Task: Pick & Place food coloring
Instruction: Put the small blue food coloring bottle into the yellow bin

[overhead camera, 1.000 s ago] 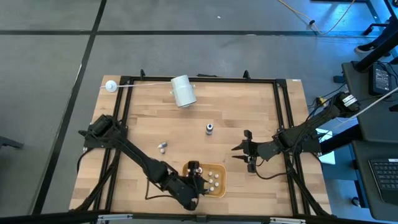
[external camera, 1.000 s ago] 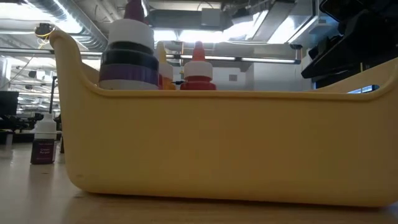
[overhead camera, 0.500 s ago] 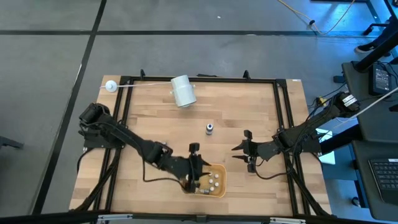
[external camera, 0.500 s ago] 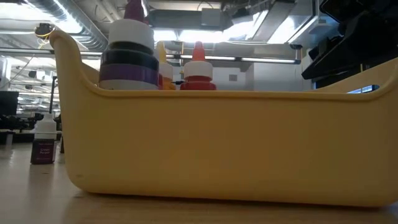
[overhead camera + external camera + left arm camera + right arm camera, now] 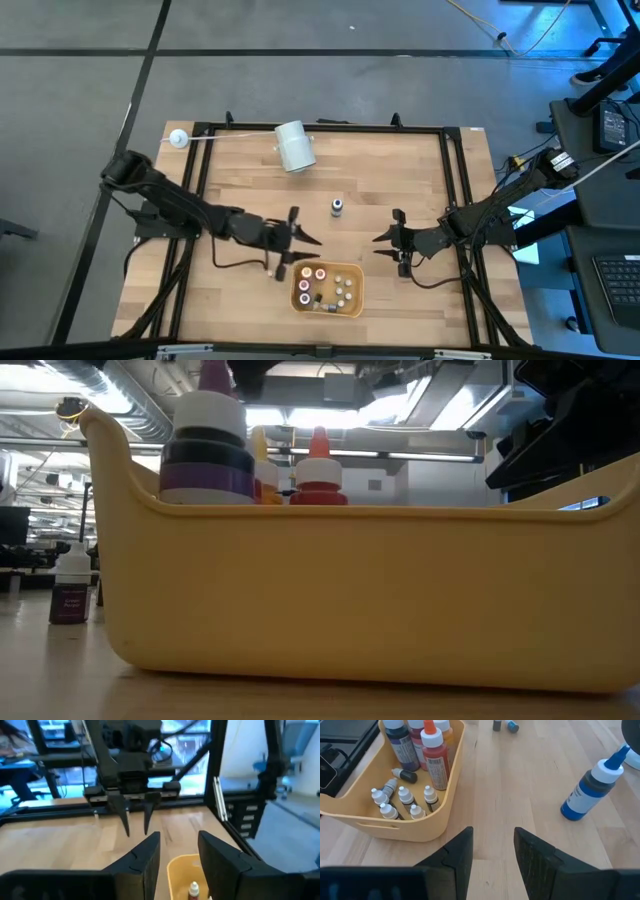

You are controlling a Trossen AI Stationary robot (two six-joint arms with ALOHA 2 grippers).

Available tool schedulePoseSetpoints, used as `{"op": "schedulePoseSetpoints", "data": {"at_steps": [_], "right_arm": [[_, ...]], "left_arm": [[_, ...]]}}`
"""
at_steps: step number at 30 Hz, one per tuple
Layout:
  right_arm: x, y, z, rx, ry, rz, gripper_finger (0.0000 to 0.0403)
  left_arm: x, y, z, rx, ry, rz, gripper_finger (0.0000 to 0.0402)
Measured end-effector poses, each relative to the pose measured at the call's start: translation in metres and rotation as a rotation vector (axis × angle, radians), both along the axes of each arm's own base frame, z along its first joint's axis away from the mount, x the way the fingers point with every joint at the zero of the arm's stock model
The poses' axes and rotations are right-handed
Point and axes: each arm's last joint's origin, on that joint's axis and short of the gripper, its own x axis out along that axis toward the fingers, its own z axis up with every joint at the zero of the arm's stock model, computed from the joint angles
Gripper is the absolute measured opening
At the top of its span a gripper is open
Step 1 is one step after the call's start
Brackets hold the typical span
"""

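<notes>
The left gripper [image 5: 303, 240] hovers with its fingers spread and nothing between them, just beyond the far-left corner of the yellow bin [image 5: 354, 300], while the right gripper [image 5: 384, 241] waits near the bin's right side, likewise released and empty. Most of the food coloring bottles [image 5: 402, 800] are inside the bin, taller ones standing and tiny dropper bottles crowded beside them. A blue-capped bottle [image 5: 337, 207] stands alone on the wooden table [image 5: 400, 170] between the bin and the white roll [image 5: 294, 146], and what seem to be two small bottles [image 5: 503, 725] lie on the wood farther off, too cropped to name surely.
</notes>
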Motion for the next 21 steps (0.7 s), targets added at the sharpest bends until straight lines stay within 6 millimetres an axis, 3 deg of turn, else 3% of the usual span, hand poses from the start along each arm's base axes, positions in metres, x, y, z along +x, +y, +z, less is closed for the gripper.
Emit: {"op": "schedulePoseSetpoints", "data": {"at_steps": [6, 21], "right_arm": [[0.000, 0.000, 0.000, -0.001, 0.001, 0.000, 0.0145], [0.000, 0.000, 0.000, -0.001, 0.002, 0.000, 0.0145]], "left_arm": [[-0.024, 0.009, -0.018, -0.029, -0.095, 0.010, 0.0132], [-0.023, 0.026, -0.018, 0.037, -0.119, 0.112, 0.0132]]}}
